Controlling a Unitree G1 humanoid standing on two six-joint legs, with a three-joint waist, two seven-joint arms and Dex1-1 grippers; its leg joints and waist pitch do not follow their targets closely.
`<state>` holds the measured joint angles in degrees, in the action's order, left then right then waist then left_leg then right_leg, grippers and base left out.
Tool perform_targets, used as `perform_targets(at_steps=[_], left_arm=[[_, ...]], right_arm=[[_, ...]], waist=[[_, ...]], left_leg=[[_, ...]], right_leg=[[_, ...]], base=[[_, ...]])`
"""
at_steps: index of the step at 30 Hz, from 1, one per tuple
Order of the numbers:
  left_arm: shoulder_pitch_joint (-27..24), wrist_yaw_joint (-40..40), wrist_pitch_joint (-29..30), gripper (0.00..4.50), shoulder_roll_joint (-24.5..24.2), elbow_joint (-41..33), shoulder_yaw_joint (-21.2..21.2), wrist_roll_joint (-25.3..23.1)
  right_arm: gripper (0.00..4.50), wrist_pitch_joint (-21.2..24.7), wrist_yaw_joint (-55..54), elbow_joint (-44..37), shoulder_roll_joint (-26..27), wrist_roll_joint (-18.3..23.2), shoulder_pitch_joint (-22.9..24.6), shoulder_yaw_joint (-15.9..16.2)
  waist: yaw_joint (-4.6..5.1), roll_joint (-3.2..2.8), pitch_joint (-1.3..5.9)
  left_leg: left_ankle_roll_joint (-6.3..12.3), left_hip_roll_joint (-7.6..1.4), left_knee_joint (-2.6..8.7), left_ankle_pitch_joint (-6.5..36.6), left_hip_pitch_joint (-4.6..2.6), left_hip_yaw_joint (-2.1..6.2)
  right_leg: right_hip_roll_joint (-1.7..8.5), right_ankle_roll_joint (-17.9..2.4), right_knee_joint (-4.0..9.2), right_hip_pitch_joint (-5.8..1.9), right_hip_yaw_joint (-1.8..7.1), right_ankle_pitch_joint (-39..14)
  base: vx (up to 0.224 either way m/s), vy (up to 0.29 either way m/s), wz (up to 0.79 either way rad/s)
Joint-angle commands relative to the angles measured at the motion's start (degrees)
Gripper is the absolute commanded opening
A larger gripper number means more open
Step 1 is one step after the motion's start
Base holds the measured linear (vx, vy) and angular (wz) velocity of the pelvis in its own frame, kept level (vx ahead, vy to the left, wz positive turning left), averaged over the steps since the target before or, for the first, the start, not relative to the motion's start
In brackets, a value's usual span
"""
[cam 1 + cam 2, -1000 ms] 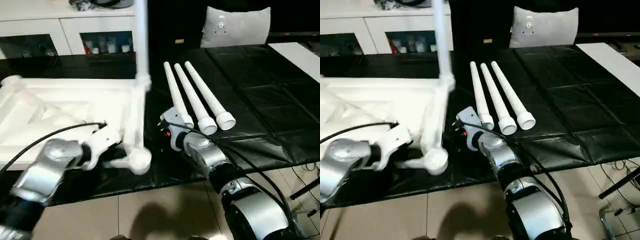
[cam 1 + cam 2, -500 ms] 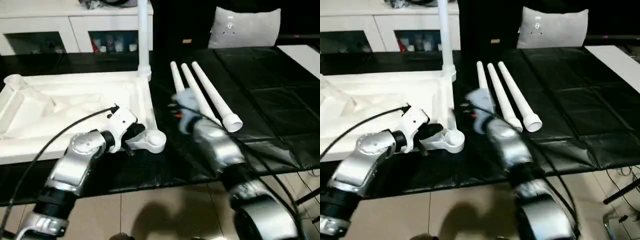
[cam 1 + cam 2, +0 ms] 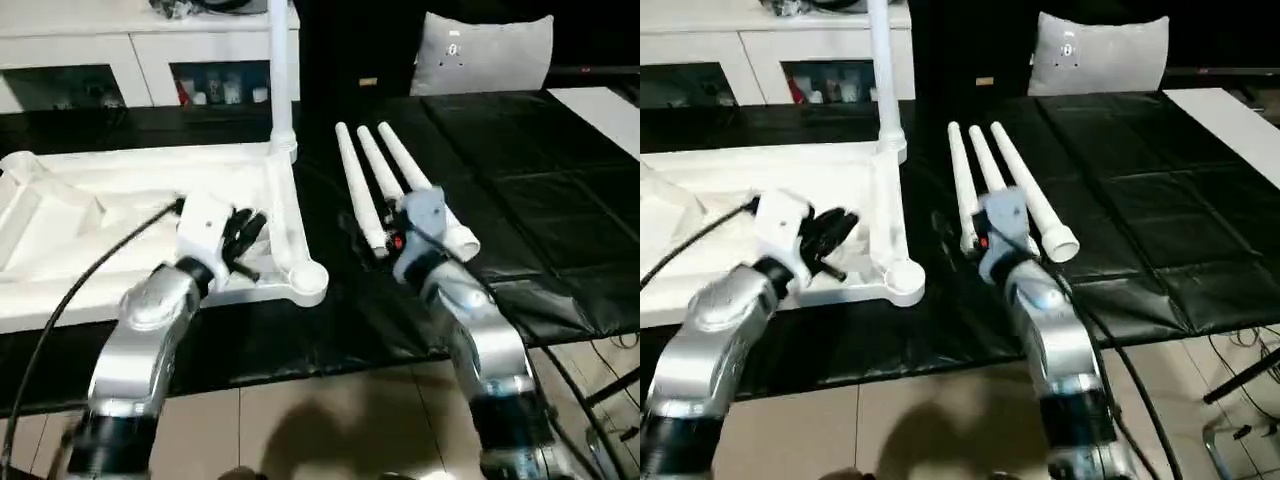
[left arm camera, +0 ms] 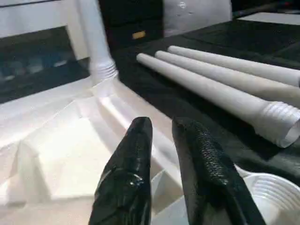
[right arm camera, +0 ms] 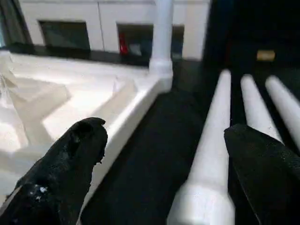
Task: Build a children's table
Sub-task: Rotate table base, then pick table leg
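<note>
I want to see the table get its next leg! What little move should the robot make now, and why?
Probably lower the right gripper onto the nearest loose leg and close. Its fingers stand wide open right over that tube's thick end. One leg already stands in the tabletop's far corner, while the near corner socket is empty. The left gripper sits over the tabletop, holding nothing.

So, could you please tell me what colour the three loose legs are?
White. The legs lie on the black mat, clearest in the left eye view.
</note>
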<state>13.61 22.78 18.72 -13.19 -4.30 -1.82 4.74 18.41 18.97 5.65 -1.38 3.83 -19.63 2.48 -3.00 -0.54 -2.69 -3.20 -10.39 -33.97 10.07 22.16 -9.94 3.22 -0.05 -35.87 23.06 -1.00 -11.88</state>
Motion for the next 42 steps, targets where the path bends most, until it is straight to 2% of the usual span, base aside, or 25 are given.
perform_targets(at_steps=[1,3,4,5,6,7,8,11,12,13,14,15,16,19,21,23,24,28,29,30,31,34,35,39,42], left_arm=[[-0.1,-0.4,0.2,1.26,0.3,-2.0,-0.1,0.3],[-0.5,-0.5,-0.6,1.45,0.2,-2.0,0.1,0.3],[-0.4,0.1,-1.1,1.45,0.0,-1.8,0.2,0.7],[-0.2,1.3,-1.3,1.51,-0.8,-1.8,0.8,0.8],[-0.1,2.0,-1.2,1.73,-1.4,-1.8,1.2,0.9],[0.0,2.6,-0.4,1.81,-2.0,-2.1,1.4,0.9],[0.0,2.8,0.2,1.81,-2.2,-2.3,1.5,1.0],[0.7,4.4,0.0,2.16,-4.5,-2.0,2.8,-0.8],[1.0,5.1,0.2,2.23,-5.7,-1.5,3.4,-1.7],[1.3,5.5,0.9,2.27,-6.5,-1.2,3.9,-2.3],[1.4,5.7,1.2,2.27,-6.8,-1.1,4.1,-2.4],[1.7,6.1,3.2,2.58,-7.4,-1.2,4.4,-2.3],[2.2,7.7,3.6,2.58,-8.2,-1.3,4.8,-1.6],[2.6,8.3,3.0,2.73,-9.1,-1.1,5.5,-2.3],[2.7,10.3,3.5,2.83,-10.3,-1.4,6.8,-2.1],[2.6,11.1,3.9,2.83,-10.7,-1.7,7.1,-1.7],[2.4,12.1,4.5,2.83,-11.3,-2.2,7.4,-1.2],[1.8,13.6,6.0,2.83,-12.0,-3.3,7.2,0.1],[1.3,14.1,6.5,2.83,-12.7,-4.1,7.2,0.4],[0.8,14.3,6.9,2.83,-13.1,-4.7,7.0,0.5],[-0.2,14.6,7.6,2.83,-14.0,-5.9,6.5,0.7],[-1.4,14.9,8.2,2.83,-15.2,-6.7,5.7,0.9],[-2.0,14.9,8.7,2.83,-15.5,-7.5,5.4,1.0],[-4.3,15.4,10.5,2.83,-16.6,-10.6,4.7,1.8],[-5.9,15.3,11.9,2.83,-17.7,-12.7,3.9,2.3]], right_arm=[[4.50,1.0,-0.9,-1.9,0.4,0.3,-0.2,-0.5],[4.50,2.0,-2.1,-2.1,1.8,3.5,-0.9,-2.6],[4.50,1.9,-3.3,-1.6,1.5,2.4,-1.5,-2.7],[4.50,2.3,-3.8,-0.3,0.8,1.2,-2.6,-2.3],[4.50,2.6,-3.8,0.5,0.3,0.5,-3.3,-2.0],[4.50,2.6,-5.8,2.2,0.0,-1.0,-4.7,-2.3],[4.50,2.9,-7.1,2.9,-0.2,-1.9,-5.4,-2.5],[4.50,10.6,-9.9,7.9,-0.7,-1.7,-10.8,-4.4],[4.50,11.6,-9.4,10.3,-1.2,-1.0,-12.8,-4.8],[4.50,11.7,-8.9,12.3,-1.6,-0.4,-14.4,-5.1],[4.50,11.5,-8.8,13.0,-1.8,-0.3,-14.8,-5.1],[4.50,11.5,-8.5,15.9,-2.3,0.2,-16.8,-5.4],[4.50,10.6,-8.7,22.4,-3.0,0.5,-20.6,-6.1],[4.50,9.6,-8.1,28.9,-3.2,1.2,-24.3,-7.1],[4.50,7.6,-6.9,37.8,-3.3,1.3,-29.6,-7.9],[4.50,6.5,-6.0,41.8,-3.3,1.0,-32.1,-7.8],[4.50,5.7,-5.1,47.2,-3.3,0.8,-35.4,-8.1],[4.50,5.0,-5.2,51.6,-3.2,1.1,-38.0,-8.6],[4.50,4.6,-4.9,53.8,-3.2,1.0,-39.2,-8.5],[4.50,4.1,-4.6,55.4,-3.2,1.0,-40.0,-8.6],[4.50,3.5,-5.2,58.8,-3.1,0.6,-41.7,-8.7],[4.50,2.5,-7.7,62.5,-3.1,0.0,-43.3,-9.0],[4.50,2.1,-8.9,63.7,-3.0,0.0,-43.7,-9.3],[4.50,1.3,-10.7,66.0,-2.6,-0.5,-44.3,-9.4],[4.50,0.6,-10.6,68.0,-2.1,-0.4,-44.8,-9.6]], waist=[[0.04,-0.40,3.28],[-0.06,-0.59,3.21],[0.03,-0.60,3.14],[-0.11,-1.11,3.22],[0.00,-0.98,3.26],[-0.05,-1.24,3.27],[0.03,-1.09,3.28],[0.14,-1.10,3.41],[0.13,-0.74,3.42],[0.13,-0.89,3.51],[0.06,-1.02,3.51],[0.05,-0.98,3.48],[0.11,-1.01,3.62],[0.14,-1.12,3.66],[0.05,-1.29,3.90],[0.00,-1.26,3.83],[0.17,-1.34,3.83],[-0.04,-1.25,3.79],[-0.06,-0.93,3.69],[-0.15,-0.97,3.53],[-0.08,-0.60,3.25],[-0.08,-0.73,2.91],[-0.04,-0.54,2.66],[-0.07,-0.47,2.26],[-0.06,0.00,1.79]], left_leg=[[-1.28,-2.06,4.28,13.9,-1.11,0.82],[-1.45,-2.18,4.39,14.9,-1.14,0.91],[-1.65,-2.07,4.44,15.2,-1.16,0.91],[-2.28,-2.03,4.47,15.0,-1.21,1.03],[-2.75,-1.98,4.42,14.9,-1.23,1.03],[-2.93,-1.92,4.39,14.9,-1.22,1.03],[-3.21,-1.82,4.35,14.6,-1.20,0.95],[-3.43,-1.62,4.16,13.4,-1.31,0.95],[-3.22,-1.64,4.11,12.6,-1.26,0.85],[-3.25,-1.66,4.01,12.6,-1.33,0.88],[-3.29,-1.67,3.94,12.0,-1.31,0.78],[-3.31,-1.71,3.90,11.6,-1.27,0.75],[-3.46,-1.63,3.80,10.9,-1.35,0.75],[-3.11,-1.56,3.50,10.2,-1.25,0.54],[-2.74,-1.58,3.36,8.9,-1.28,0.58],[-2.35,-1.61,3.33,9.2,-1.20,0.51],[-2.22,-1.68,3.32,9.8,-1.21,0.55],[-1.85,-1.83,3.33,9.5,-1.28,0.50],[-1.62,-1.83,3.39,9.5,-1.22,0.42],[-1.42,-1.89,3.44,10.1,-1.21,0.43],[-1.31,-1.94,3.50,10.4,-1.13,0.35],[-1.66,-1.95,3.70,11.8,-1.26,0.40],[-1.67,-1.97,3.76,12.2,-1.27,0.35],[-1.82,-1.97,3.91,12.1,-1.20,0.40],[-1.15,-1.99,3.97,11.4,-0.96,0.36]], right_leg=[[3.15,-8.5,4.65,-2.10,1.98,-7.9],[3.34,-8.1,4.73,-2.02,2.07,-9.2],[3.18,-7.8,4.81,-1.92,2.05,-9.6],[3.23,-7.6,4.75,-1.92,1.99,-9.6],[3.07,-7.6,4.63,-1.93,1.94,-8.6],[3.05,-7.7,4.54,-1.94,1.95,-8.2],[3.07,-7.8,4.48,-1.98,1.95,-7.6],[2.94,-8.2,4.16,-2.12,1.95,-5.9],[2.96,-8.4,4.12,-2.27,1.95,-4.7],[3.04,-8.6,3.95,-2.20,1.93,-4.6],[3.06,-8.7,3.91,-2.26,1.93,-3.8],[3.11,-8.8,3.90,-2.28,1.95,-3.2],[3.12,-9.5,3.65,-2.37,1.86,-2.2],[3.18,-11.3,3.49,-2.46,1.85,-0.3],[3.20,-11.8,3.18,-2.64,1.76,1.7],[3.29,-12.8,3.18,-2.68,1.70,2.0],[3.35,-13.8,3.06,-2.64,1.61,1.4],[3.36,-14.3,2.95,-2.70,1.60,1.5],[3.30,-14.2,3.07,-2.69,1.60,1.4],[3.45,-14.6,3.08,-2.56,1.60,0.1],[3.43,-14.5,3.24,-2.45,1.65,-0.4],[3.38,-14.0,3.35,-2.16,1.64,-3.7],[3.34,-13.8,3.48,-1.95,1.68,-4.2],[3.30,-13.1,3.31,-1.86,1.70,-3.4],[3.30,-13.2,3.21,-1.76,1.74,-2.6]], base=[[0.000,0.000,0.00],[0.000,0.000,0.00],[0.000,0.000,0.00],[0.000,0.000,0.00],[0.000,0.000,0.00],[0.000,0.000,0.00],[0.000,0.000,0.00],[0.000,0.000,0.00],[0.000,0.000,0.00],[0.000,0.000,0.00],[0.000,0.000,0.00],[0.000,0.000,0.00],[0.000,0.000,0.00],[0.000,0.000,0.00],[0.000,0.000,0.00],[0.000,0.000,0.00],[0.000,0.000,0.00],[0.000,0.000,0.00],[0.000,0.000,0.00],[0.000,0.000,0.00],[0.000,0.000,0.00],[0.000,0.000,0.00],[0.000,0.000,0.00],[0.000,0.000,0.00],[0.000,0.000,0.00]])
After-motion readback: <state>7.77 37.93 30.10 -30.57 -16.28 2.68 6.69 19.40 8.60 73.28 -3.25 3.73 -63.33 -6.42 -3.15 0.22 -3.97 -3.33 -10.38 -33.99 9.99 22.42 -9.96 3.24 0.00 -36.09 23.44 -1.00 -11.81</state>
